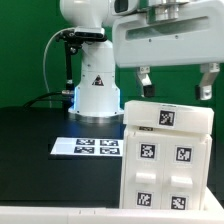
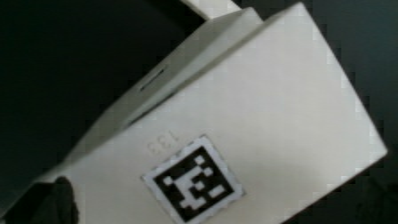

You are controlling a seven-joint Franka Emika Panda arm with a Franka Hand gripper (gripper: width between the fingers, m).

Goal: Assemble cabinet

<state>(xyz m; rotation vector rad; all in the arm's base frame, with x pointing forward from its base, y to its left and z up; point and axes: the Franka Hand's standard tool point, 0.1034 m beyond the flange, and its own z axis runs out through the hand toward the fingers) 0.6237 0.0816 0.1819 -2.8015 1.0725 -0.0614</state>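
Claw (image 1: 175, 84) spread wide above cabinet (image 1: 165, 155)

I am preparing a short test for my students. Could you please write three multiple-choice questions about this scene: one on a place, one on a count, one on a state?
1. Where does the marker board lie in the exterior view?
A. On top of the cabinet
B. On the black table, to the left of the cabinet
C. In the gripper

2. How many tags show on the cabinet in the exterior view?
A. Two
B. Five
C. Nine

3. What is the state of the gripper?
A. Open, above the cabinet, holding nothing
B. Shut on the cabinet
C. Shut on the marker board

Answers:
1 B: it lies flat by the robot base.
2 B: one above, four on the front.
3 A: the fingers hang apart, nothing between them.
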